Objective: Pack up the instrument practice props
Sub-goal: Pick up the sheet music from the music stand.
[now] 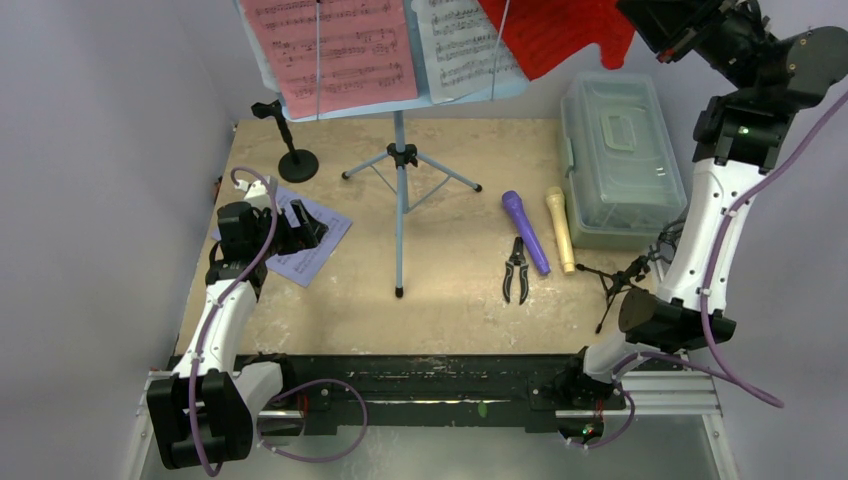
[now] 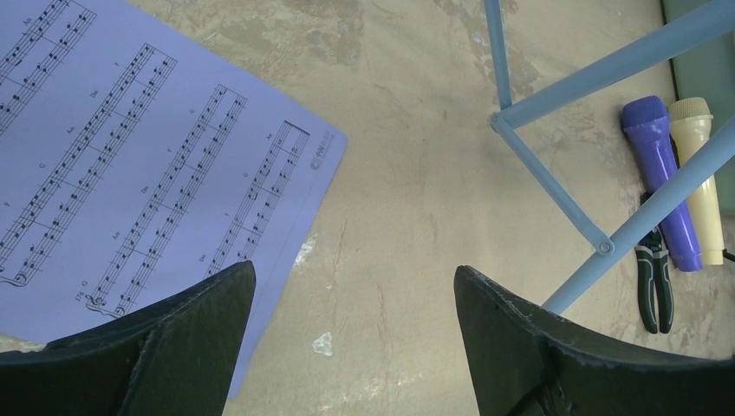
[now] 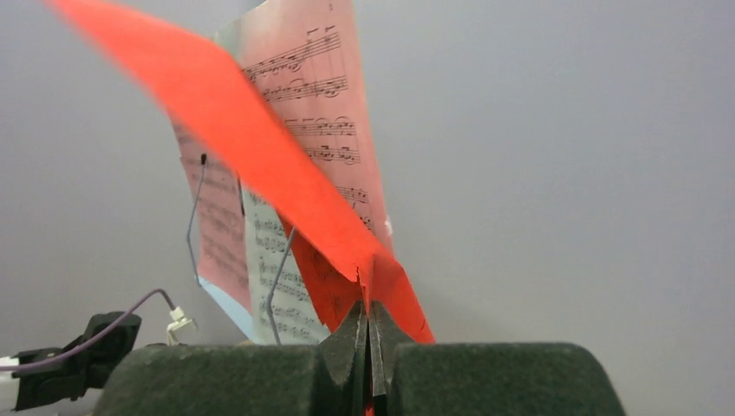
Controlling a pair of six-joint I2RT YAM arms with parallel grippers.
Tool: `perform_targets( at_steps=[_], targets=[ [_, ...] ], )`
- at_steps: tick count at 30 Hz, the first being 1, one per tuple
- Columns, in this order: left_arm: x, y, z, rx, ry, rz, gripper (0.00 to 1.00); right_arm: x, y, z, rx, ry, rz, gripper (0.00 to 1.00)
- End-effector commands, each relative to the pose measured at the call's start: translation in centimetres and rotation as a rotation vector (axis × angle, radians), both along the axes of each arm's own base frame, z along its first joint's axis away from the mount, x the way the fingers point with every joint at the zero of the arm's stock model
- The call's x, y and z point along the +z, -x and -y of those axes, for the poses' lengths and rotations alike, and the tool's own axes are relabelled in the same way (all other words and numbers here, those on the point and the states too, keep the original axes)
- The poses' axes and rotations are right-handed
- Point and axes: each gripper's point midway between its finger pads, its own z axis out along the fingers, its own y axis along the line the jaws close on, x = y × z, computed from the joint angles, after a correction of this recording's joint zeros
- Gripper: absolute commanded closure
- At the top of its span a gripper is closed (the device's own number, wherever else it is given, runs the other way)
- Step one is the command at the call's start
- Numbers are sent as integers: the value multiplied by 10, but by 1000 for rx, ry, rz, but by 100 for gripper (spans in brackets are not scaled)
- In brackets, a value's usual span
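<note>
Since the right gripper (image 3: pixel 368 347) is pinched tight on the edge of the red page (image 3: pixel 260 147), with no gap between its jaws, the coming move likely turns on where that page lies from the box (image 1: pixel 620 150); in the top view the page spreads leftward from the jaws, high at the far right, its far side overlapping the white page (image 1: pixel 455 45) on the desk (image 1: pixel 450 100), so whether it is clear of the desk I cannot tell; the box sits on the table (image 1: pixel 450 290) below the gripper and a little nearer, lid apparently down, which would need opening first; the right arm is plainly the nearer one to it. The left gripper (image 2: pixel 355 277) hangs wide open and holds nothing, over the lilac page (image 2: pixel 130 147) lying flat at the table's left, well apart from the box; the purple mic (image 1: pixel 527 232) and cream mic (image 1: pixel 560 230) lie side by side between the desk's legs and the box, long axes running near to far.
</note>
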Motion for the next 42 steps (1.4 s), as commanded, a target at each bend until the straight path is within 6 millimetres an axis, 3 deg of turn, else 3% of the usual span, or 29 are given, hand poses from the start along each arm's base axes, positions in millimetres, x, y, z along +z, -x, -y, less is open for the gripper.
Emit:
perform_targets(
  at_steps=[1,13,18,28,38,42],
  targets=[
    [22,-8,0,-13,-23,78,16,18,28,0,17,23,66,100],
    [23,-8,1,-19,-21,84,16,49,68,26,-86,79,187,100],
    [24,-8,2,-25,-18,88,16,42,79,20,-50,114,178,100],
    [35,-6,18,-107,27,136,16,27,131,-8,-11,350,263,100],
    [49,-1,35,-192,47,191,17,33,158,-11,-108,480,327,100],
    [63,3,50,-266,60,254,16,24,168,-17,-92,518,317,100]
  ],
)
